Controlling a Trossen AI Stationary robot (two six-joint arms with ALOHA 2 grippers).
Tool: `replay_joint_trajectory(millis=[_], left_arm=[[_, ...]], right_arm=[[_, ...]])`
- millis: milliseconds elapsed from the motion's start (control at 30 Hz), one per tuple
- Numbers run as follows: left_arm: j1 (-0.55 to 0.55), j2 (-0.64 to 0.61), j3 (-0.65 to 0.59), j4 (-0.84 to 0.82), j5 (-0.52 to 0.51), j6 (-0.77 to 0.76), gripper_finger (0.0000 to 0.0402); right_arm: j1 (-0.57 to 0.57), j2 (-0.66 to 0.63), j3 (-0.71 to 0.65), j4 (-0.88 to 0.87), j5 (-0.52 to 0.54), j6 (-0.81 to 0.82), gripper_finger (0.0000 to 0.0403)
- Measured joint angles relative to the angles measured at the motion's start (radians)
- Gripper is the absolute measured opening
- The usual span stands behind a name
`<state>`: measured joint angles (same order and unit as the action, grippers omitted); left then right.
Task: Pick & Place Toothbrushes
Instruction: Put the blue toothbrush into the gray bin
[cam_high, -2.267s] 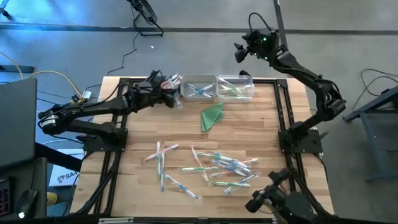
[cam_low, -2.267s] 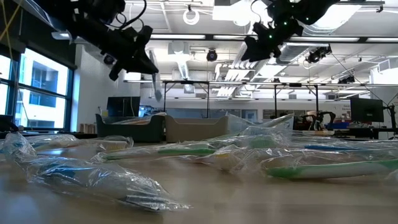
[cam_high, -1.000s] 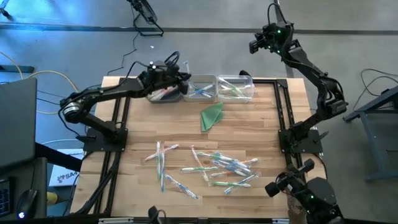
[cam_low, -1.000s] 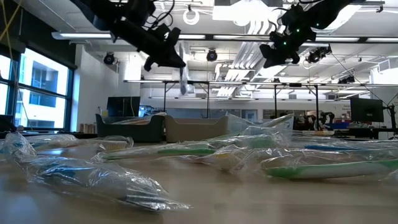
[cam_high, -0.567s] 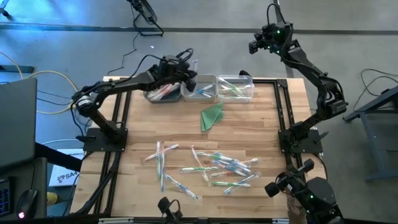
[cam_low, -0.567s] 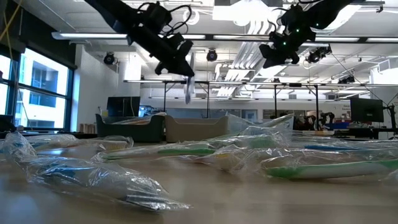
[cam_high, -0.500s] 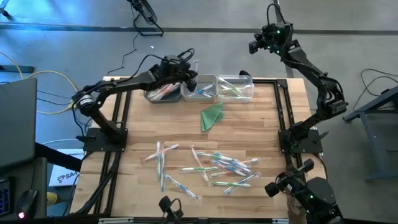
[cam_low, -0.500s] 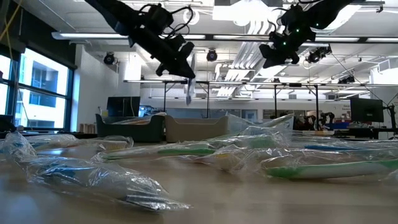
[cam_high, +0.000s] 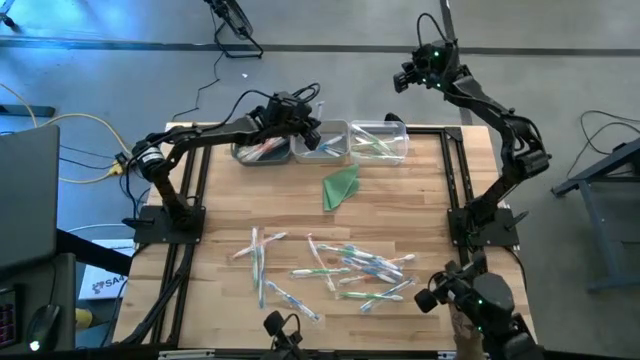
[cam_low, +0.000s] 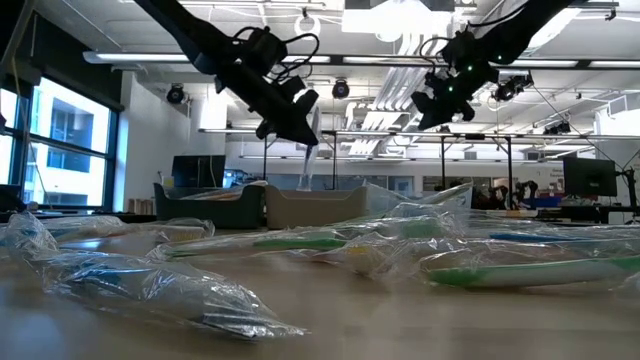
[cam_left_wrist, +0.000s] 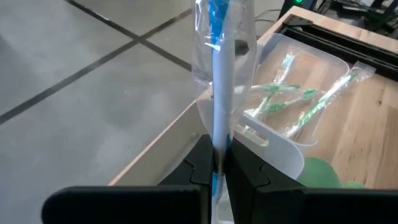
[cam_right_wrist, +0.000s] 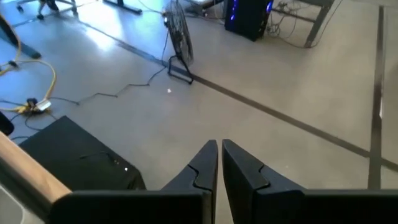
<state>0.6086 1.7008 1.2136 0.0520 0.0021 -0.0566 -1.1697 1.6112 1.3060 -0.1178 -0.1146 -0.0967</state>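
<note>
My left gripper (cam_high: 312, 128) hangs over the far edge of the table, above the middle clear bin (cam_high: 325, 143), shut on a blue toothbrush in a clear wrapper (cam_left_wrist: 219, 74). A dark bin (cam_high: 260, 151) to its left holds pink-orange toothbrushes. The clear bin (cam_high: 380, 140) to its right holds green ones. Several more wrapped toothbrushes (cam_high: 340, 270) lie scattered flat on the near half of the table. My right gripper (cam_high: 398, 82) is shut and holds nothing, high up beyond the table's far edge. My left gripper pinches the wrapped toothbrush's handle (cam_left_wrist: 217, 144) between its two fingers, with the clear wrapper caught in the pinch. The fingers slant slightly downward toward the far right, and the toothbrush runs on ahead of them. It hangs lifted clear above the bins (cam_low: 311, 140).
A folded green triangle (cam_high: 342, 185) lies on the wood just in front of the bins. Black frame rails (cam_high: 455, 180) run along the table's left, right and far edges. Bare wood lies between the bins and the pile.
My left gripper has carried the wrapped toothbrush toward the table's right along the far edge, from above the dark bin to above the middle bin, sinking a little. It has stayed shut on it. My right gripper has sunk slightly.
</note>
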Motion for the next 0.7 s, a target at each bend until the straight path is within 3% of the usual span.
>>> replay_joint_trajectory(millis=[500,700], left_arm=[[0.0,0.041,0.0,-0.016,-0.017,0.034,0.0015],[-0.021,0.07,-0.001,-0.112,-0.069,-0.021,0.0015]], right_arm=[[0.007,0.011,0.0,0.019,-0.019,-0.005,0.0015],[0.007,0.011,0.0,0.018,-0.019,-0.003,0.0015]])
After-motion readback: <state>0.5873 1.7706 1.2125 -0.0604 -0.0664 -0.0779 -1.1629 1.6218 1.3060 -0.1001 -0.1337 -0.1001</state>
